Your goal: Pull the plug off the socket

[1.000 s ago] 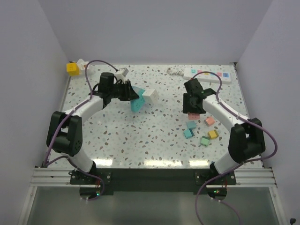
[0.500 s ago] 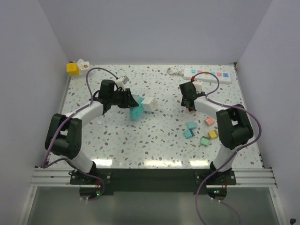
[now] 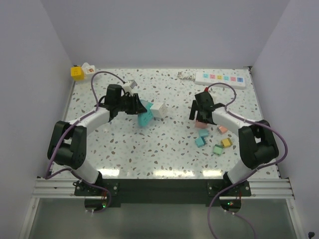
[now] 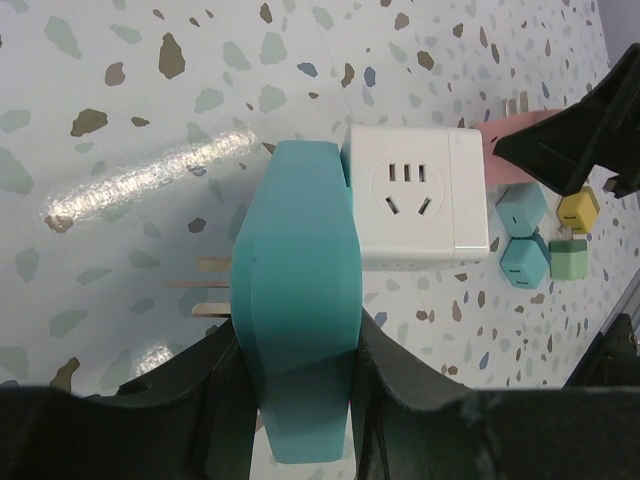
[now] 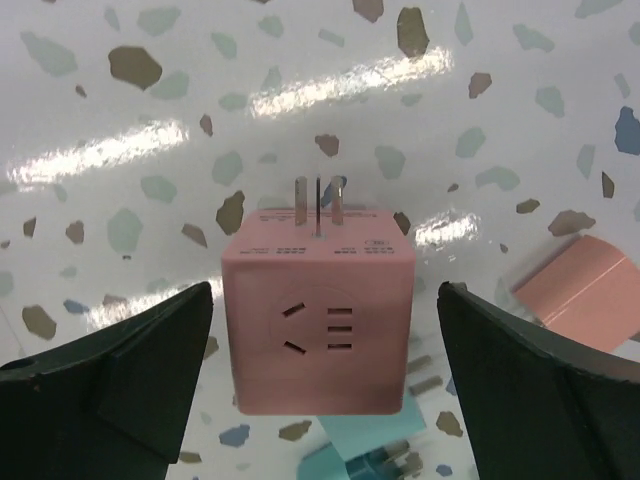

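The socket, a white oblong power strip (image 3: 221, 78) with coloured marks, lies at the back right with nothing plugged into it. My left gripper (image 3: 134, 106) is shut on a teal plug block (image 3: 144, 116). In the left wrist view this teal block (image 4: 300, 300) sits between my fingers with its prongs (image 4: 205, 288) bare, and its side touches a white cube socket (image 4: 418, 198). My right gripper (image 3: 201, 113) is open. In the right wrist view a pink cube adapter (image 5: 318, 325) lies on the table between the spread fingers (image 5: 120, 375), untouched.
Small teal (image 3: 201, 140), pink (image 3: 223, 129), yellow (image 3: 227, 142) and green (image 3: 218, 149) cubes lie near my right arm. A yellow cube (image 3: 77, 73) and a white piece (image 3: 87, 68) sit at the back left. A white plug (image 3: 185, 75) lies left of the power strip.
My left gripper, the teal block and the white cube moved slightly nearer a second ago, then stayed. My right gripper came down over the pink cube.
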Controlling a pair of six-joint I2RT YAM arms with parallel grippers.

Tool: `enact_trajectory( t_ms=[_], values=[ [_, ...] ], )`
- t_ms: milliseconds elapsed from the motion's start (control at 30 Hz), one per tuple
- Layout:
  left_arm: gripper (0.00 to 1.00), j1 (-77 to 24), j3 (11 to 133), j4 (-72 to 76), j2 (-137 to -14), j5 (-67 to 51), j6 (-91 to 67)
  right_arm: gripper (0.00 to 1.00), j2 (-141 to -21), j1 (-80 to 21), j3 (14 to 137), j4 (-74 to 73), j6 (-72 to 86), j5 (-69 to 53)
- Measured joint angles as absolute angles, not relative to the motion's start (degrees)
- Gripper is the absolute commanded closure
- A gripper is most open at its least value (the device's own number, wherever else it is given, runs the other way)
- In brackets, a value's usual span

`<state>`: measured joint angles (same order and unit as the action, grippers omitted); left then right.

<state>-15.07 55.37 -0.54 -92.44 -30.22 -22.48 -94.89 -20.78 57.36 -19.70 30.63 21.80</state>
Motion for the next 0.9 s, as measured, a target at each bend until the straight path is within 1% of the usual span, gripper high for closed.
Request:
enact_trajectory(
  t_ms=[133,300,500,667,767,900],
  values=[
    [1.0,-15.07,55.22,-0.47,-92.44,-30.2,-22.48,0.02,-91.31,-20.99,57.8,-25.54,29.93,19.57],
    [1.0,-15.22,54.74,-0.45,-92.44,-30.22,-22.46,0.02,-89.17,-20.97,61.8,-30.02,28.14,17.26],
    [1.0,-16.69,54.74,-0.14,-92.47,-30.48,-22.41,0.02,-88.18,-22.81,67.92,-30.48,22.94,4.64],
    [1.0,-18.33,54.92,0.19,-93.8,-32.82,-21.87,0.02,-90.54,-28.4,73.56,-29.93,16.19,-4.05],
    [1.0,-18.9,55.0,0.19,-95.09,-34.65,-21.78,0.02,-93.49,-31.35,76.51,-30.11,12.08,-7.11],
    [1.0,-19.11,55.07,-0.1,-95.48,-36.32,-21.34,0.02,-98.37,-32.47,80.68,-32.38,8.08,-10.04]
  ],
)
